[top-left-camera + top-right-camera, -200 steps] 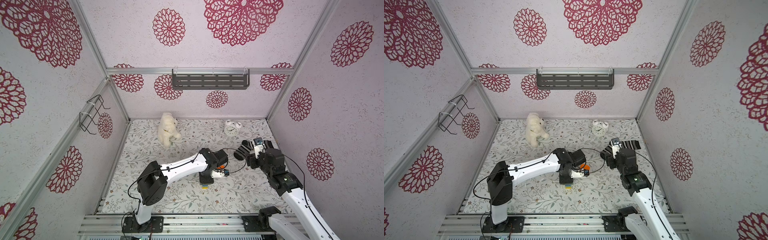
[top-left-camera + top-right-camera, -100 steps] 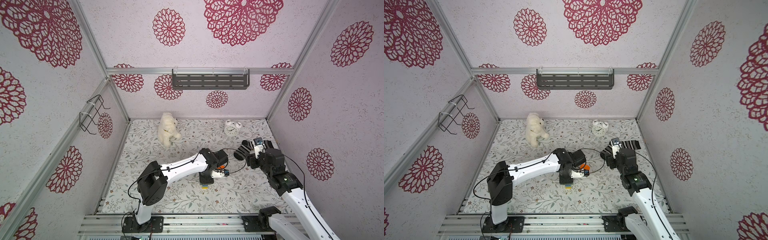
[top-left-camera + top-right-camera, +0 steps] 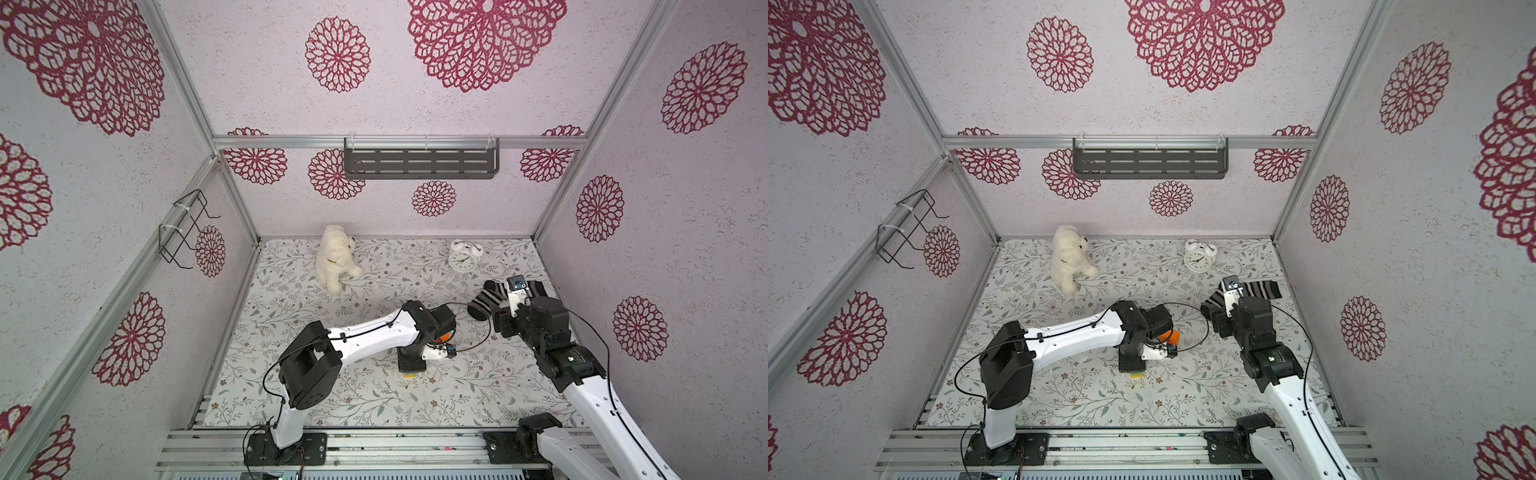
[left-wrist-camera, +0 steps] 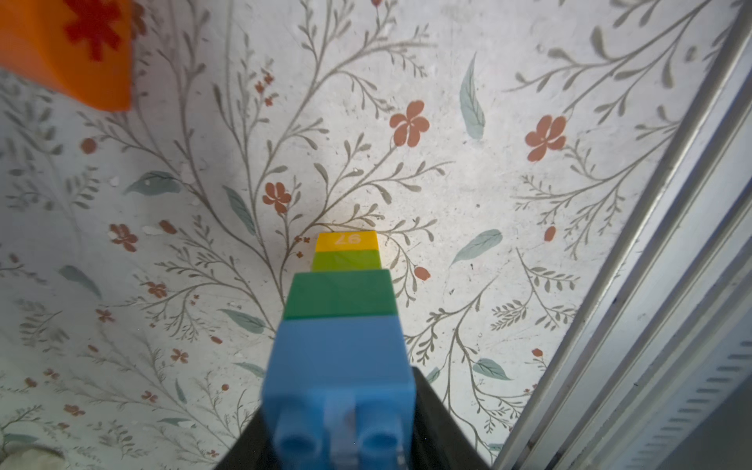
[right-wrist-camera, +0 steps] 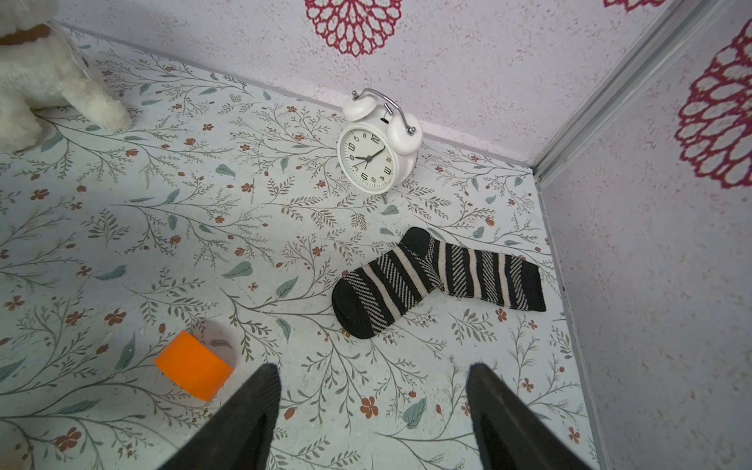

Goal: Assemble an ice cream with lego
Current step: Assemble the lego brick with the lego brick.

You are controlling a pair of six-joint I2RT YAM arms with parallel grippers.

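Observation:
The ice cream stack stands upright on the floral mat: light-blue brick (image 4: 339,366) on top, green (image 4: 339,293), lime (image 4: 346,260) and yellow (image 4: 346,240) below. Only its yellow foot (image 3: 409,375) (image 3: 1136,375) peeks out in both top views. My left gripper (image 4: 339,390) (image 3: 410,369) points straight down over it, a finger at each side of the light-blue brick; whether they press it does not show. The orange dome with a red asterisk (image 4: 73,49) (image 5: 193,370) (image 3: 1172,336) lies loose beside the left wrist. My right gripper (image 5: 372,370) (image 3: 496,318) hovers open and empty near the dome.
A striped sock (image 5: 439,276) lies just beyond the right gripper, and a white alarm clock (image 5: 376,154) stands behind it by the back wall. A white plush bear (image 3: 336,257) sits at the back left. A metal rail (image 4: 651,244) edges the mat near the stack.

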